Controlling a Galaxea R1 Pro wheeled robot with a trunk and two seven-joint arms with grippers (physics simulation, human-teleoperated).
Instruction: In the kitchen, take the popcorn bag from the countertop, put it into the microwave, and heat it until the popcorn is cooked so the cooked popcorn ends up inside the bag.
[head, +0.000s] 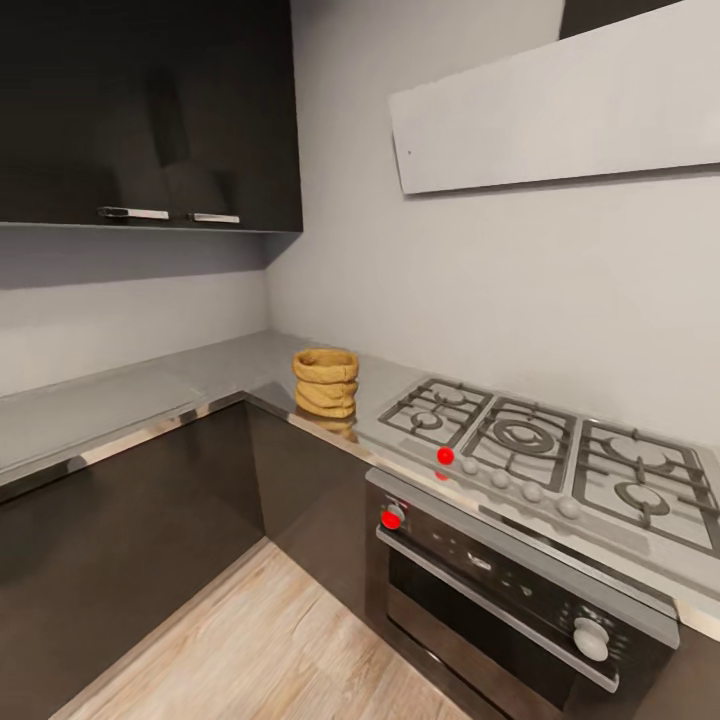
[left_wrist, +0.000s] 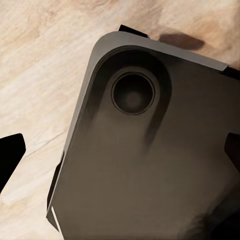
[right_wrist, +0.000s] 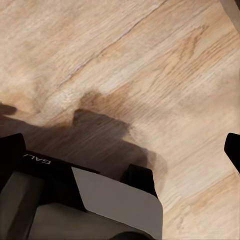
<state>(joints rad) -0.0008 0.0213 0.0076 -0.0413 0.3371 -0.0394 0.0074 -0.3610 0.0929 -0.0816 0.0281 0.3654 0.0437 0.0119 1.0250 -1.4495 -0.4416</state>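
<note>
Head view is showing a squat mustard-tan paper popcorn bag (head: 326, 382) with wrinkly sides and a thick rolled rim, sitting upright on the long flat grey metallic countertop (head: 120, 405) at the inner corner of the L-shaped run. Steel gas hob (head: 545, 450) with dark grates is lying just beside the bag, on the side away from the corner; the two are not touching. Wide black oven (head: 510, 600) with a steel bar handle is sitting directly under the hob, with red and white knobs along its front. White slanted hood (head: 555, 105) is hanging on the grey wall above the hob. Dark glossy wall cabinet (head: 150, 110) is hanging above the countertop, on the far side of the bag from the hob. Light wood floor (head: 260, 640) is running in front of the dark brown cabinet fronts.

Left wrist view is looking down on the robot's grey rounded base plate (left_wrist: 150, 150); the left gripper's (left_wrist: 122, 157) dark fingertips (left_wrist: 10, 155) are sitting at opposite edges, spread wide, holding nothing.

Right wrist view is showing wood floor and shadow; the right gripper (right_wrist: 125, 150) is likewise spread, holding nothing.
</note>
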